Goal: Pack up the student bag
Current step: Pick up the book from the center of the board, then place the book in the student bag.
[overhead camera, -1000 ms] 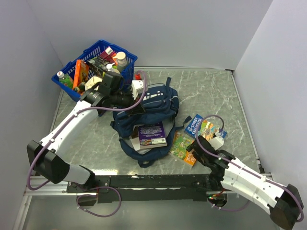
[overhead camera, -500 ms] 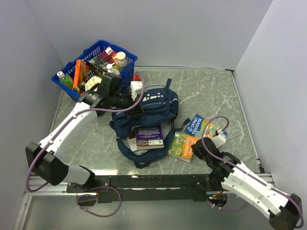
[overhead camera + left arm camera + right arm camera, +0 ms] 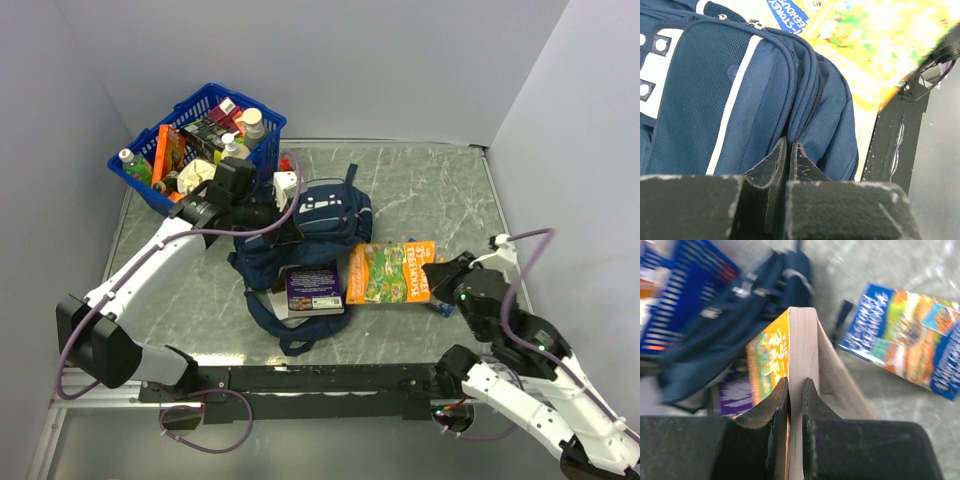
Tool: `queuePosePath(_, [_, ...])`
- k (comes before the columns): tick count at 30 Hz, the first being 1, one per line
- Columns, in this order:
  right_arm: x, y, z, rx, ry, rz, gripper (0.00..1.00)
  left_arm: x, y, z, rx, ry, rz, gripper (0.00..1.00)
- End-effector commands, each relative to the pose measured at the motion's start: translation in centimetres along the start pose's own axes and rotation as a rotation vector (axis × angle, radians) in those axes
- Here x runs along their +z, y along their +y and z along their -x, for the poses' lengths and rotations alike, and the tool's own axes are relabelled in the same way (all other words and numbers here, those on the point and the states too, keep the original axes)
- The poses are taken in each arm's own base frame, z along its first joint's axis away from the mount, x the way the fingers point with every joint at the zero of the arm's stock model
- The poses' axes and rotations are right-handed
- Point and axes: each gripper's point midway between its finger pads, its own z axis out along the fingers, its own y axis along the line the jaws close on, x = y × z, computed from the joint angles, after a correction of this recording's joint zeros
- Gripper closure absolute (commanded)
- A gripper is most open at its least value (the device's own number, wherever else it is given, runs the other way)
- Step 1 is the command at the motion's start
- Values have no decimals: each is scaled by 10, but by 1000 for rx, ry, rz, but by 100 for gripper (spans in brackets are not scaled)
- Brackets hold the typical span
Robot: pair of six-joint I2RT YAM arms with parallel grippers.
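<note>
The student bag (image 3: 318, 222), navy with white patches, lies mid-table with its mouth toward the arms, and a purple book (image 3: 314, 288) sits in the opening. My left gripper (image 3: 282, 220) is shut on a fold of the bag's fabric (image 3: 805, 115) beside a zip; the left gripper (image 3: 788, 143) shows almost no gap. My right gripper (image 3: 433, 273) is shut on the edge of an orange and green book (image 3: 388, 272), held off the table just right of the bag. In the right wrist view the right gripper (image 3: 795, 383) pinches the book's page block (image 3: 802, 340), with the bag (image 3: 755, 295) beyond.
A blue plastic basket (image 3: 268, 128) full of bottles and packets stands at the back left. A blue picture book (image 3: 910, 337) lies flat on the marble table (image 3: 430, 190) to the right, mostly hidden under my right arm in the top view. Walls close three sides.
My right gripper closed on the orange book and lifted it off the table. The left gripper kept its hold on the bag.
</note>
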Motion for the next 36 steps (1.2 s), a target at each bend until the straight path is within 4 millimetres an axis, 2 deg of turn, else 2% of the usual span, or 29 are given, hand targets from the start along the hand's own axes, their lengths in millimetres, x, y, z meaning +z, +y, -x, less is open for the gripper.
queuePosePath(1, [-27,40,36,50,-51,181,100,2,23,24,58,-91,90,99])
queuePosePath(5, [-33,61,35,59,-3,257,100,6,30,27,51,-97,114,99])
queuePosePath(6, [-33,61,33,53,13,249,100,6,31,29,54,-102,117,99])
queuePosePath(10, [-38,73,28,77,69,286,100,3,30,45,72,-128,117,99])
queuePosePath(15, [-26,82,3,96,182,282,100,-7,21,73,106,-179,102,99])
queuePosePath(19, [-5,91,-17,146,239,268,100,-12,10,81,121,-188,80,99])
queuePosePath(22, [10,91,-20,189,225,253,100,-11,0,76,122,-175,55,99])
queuePosePath(23, [15,95,-15,212,203,263,100,-13,-4,76,123,-176,48,99])
queuePosePath(24, [24,90,-15,229,193,237,100,-12,-7,73,121,-169,40,99])
queuePosePath(26, [38,93,-15,271,192,222,100,-13,-13,72,116,-165,29,99])
queuePosePath(27, [46,91,-16,289,188,204,100,-15,-15,74,117,-169,23,99])
queuePosePath(31, [85,76,-41,353,222,62,100,-20,-24,81,118,-180,5,99])
queuePosePath(34, [104,68,-50,415,207,-14,100,-23,-30,86,104,-190,-14,99])
queuePosePath(36, [112,55,-48,460,154,-77,100,-23,-36,88,97,-194,-41,99])
